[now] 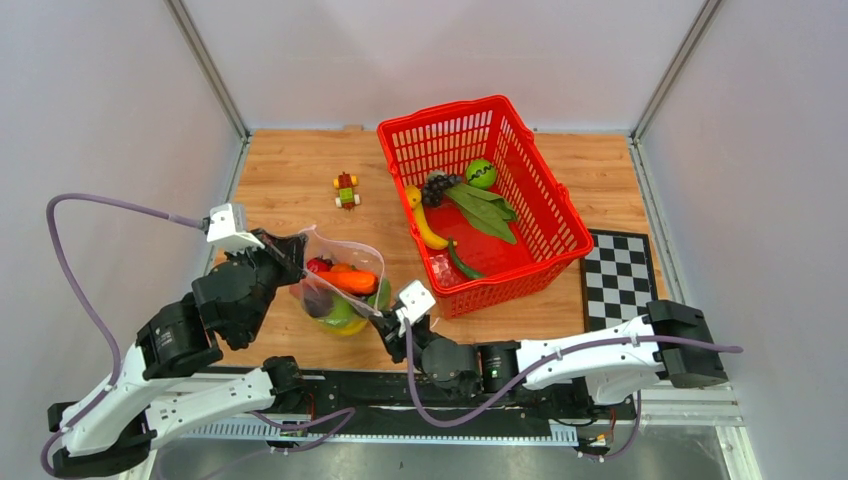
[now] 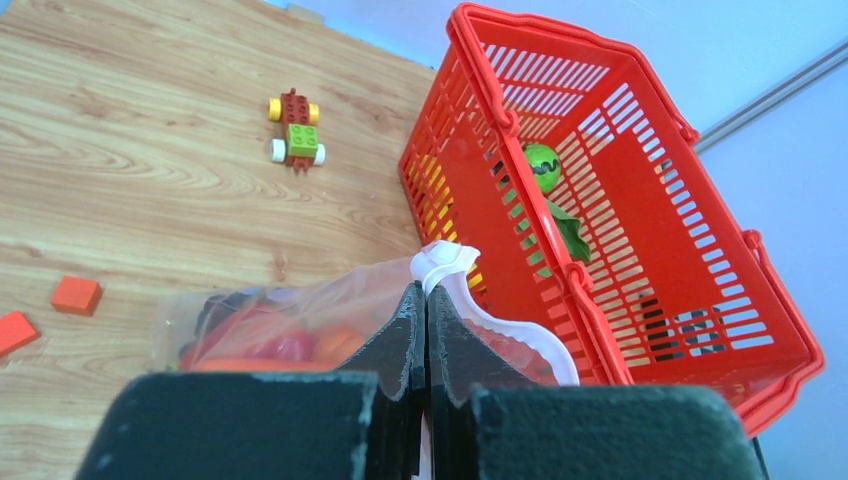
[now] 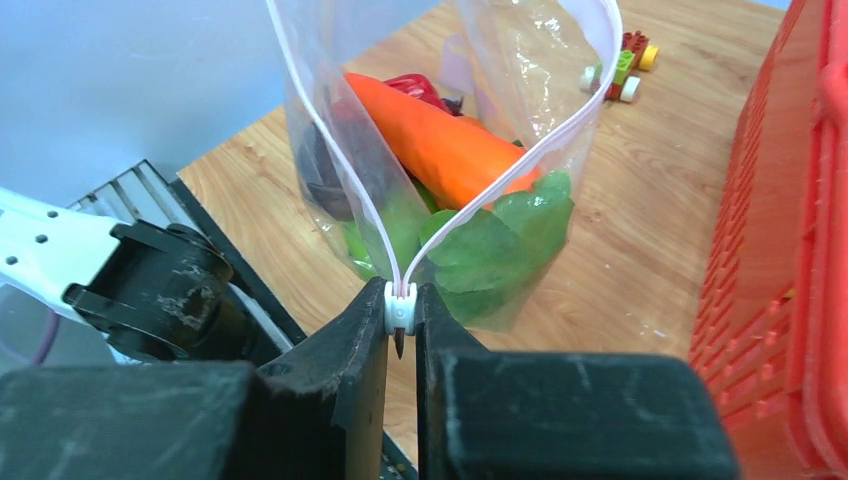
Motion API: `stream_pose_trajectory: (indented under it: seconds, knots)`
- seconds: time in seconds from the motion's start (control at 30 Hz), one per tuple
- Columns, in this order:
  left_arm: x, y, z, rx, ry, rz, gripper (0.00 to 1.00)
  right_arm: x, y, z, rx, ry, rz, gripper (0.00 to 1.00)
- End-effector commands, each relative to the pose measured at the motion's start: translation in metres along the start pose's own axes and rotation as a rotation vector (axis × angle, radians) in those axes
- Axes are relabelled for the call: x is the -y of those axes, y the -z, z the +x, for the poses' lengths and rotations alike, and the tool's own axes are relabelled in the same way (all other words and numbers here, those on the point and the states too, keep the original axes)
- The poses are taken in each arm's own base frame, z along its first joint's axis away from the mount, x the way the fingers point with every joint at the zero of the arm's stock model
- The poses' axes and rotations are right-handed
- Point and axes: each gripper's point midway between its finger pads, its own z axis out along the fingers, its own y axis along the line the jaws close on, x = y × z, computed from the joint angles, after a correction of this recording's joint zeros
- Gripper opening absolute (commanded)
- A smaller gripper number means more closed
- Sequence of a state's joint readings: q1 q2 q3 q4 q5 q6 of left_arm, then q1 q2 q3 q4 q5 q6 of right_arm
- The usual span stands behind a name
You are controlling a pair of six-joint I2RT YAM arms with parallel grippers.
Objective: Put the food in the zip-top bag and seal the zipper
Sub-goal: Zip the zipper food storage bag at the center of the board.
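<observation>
Clear, crinkly zip-top plastic bag was held between both grippers over the wooden table, left of the red plastic mesh basket.
The left gripper had its jaws clamped on one end of the bag's mouth, and the right gripper pinched the other end. The thin pinkish zipper strip gaped open above an orange toy carrot and green toy pieces.

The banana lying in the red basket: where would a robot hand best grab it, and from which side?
Across its middle, coming straight down from above. The banana lies flat on the floor of the red basket, beside a long wall, so the tall mesh walls block any sideways approach. Its thin curve suits jaws set across the narrow width.
</observation>
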State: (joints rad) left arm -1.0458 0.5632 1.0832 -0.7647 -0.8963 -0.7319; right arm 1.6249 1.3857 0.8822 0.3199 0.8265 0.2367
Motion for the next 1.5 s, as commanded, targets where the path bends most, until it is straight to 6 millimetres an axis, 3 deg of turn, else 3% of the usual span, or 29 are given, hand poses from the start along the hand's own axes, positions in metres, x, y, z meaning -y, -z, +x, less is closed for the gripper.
stream_pose_trajectory:
  seconds: [0.0, 0.03, 0.17, 0.27, 0.5, 0.6, 0.77, 0.87, 1.0, 1.1, 1.23, 1.33, 1.47]
  knots:
    - [0.01, 0.002, -0.023, 0.079, 0.104, 0.038, 0.0, 0.001, 0.006, -0.036, 0.087, 0.036, -0.095, 0.0]
    - [0.011, 0.003, -0.024, 0.08, 0.09, 0.052, 0.06, -0.003, 0.009, -0.042, 0.089, 0.054, -0.15, 0.0]
    - [0.014, 0.008, -0.029, 0.071, 0.01, 0.088, 0.52, 0.002, 0.018, -0.058, 0.072, 0.125, -0.255, 0.0]
    - [0.011, 0.014, -0.036, 0.069, -0.07, 0.104, 0.72, 0.013, 0.026, -0.065, 0.023, 0.211, -0.338, 0.0]
    - [0.021, 0.026, -0.056, 0.077, -0.238, 0.198, 0.88, 0.035, 0.034, -0.077, -0.076, 0.355, -0.525, 0.0]
    - [0.022, 0.024, -0.057, 0.069, -0.29, 0.19, 0.93, 0.039, 0.031, -0.098, -0.077, 0.366, -0.596, 0.0]
    - [0.026, 0.024, -0.06, 0.068, -0.327, 0.197, 0.97, 0.007, 0.041, -0.144, -0.021, 0.459, -0.814, 0.0]
    - [0.037, 0.027, -0.062, 0.067, -0.379, 0.264, 1.0, -0.001, 0.033, -0.136, -0.114, 0.522, -0.893, 0.0]
    - [0.065, 0.038, -0.062, 0.079, -0.518, 0.455, 1.0, 0.009, 0.023, -0.111, -0.25, 0.552, -0.878, 0.0]
    - [0.086, 0.041, -0.055, 0.071, -0.613, 0.571, 1.0, 0.013, 0.023, -0.105, -0.262, 0.547, -0.872, 0.0]
    - [0.108, 0.039, -0.016, -0.044, -0.762, 0.714, 1.0, 0.018, 0.031, -0.109, -0.222, 0.559, -0.863, 0.0]
    - [0.11, 0.031, 0.015, -0.13, -0.821, 0.742, 1.0, 0.022, 0.037, -0.108, -0.206, 0.575, -0.862, 0.0]
    - [0.11, 0.024, 0.04, -0.17, -0.866, 0.771, 1.0, 0.025, 0.045, -0.102, -0.198, 0.593, -0.876, 0.0]
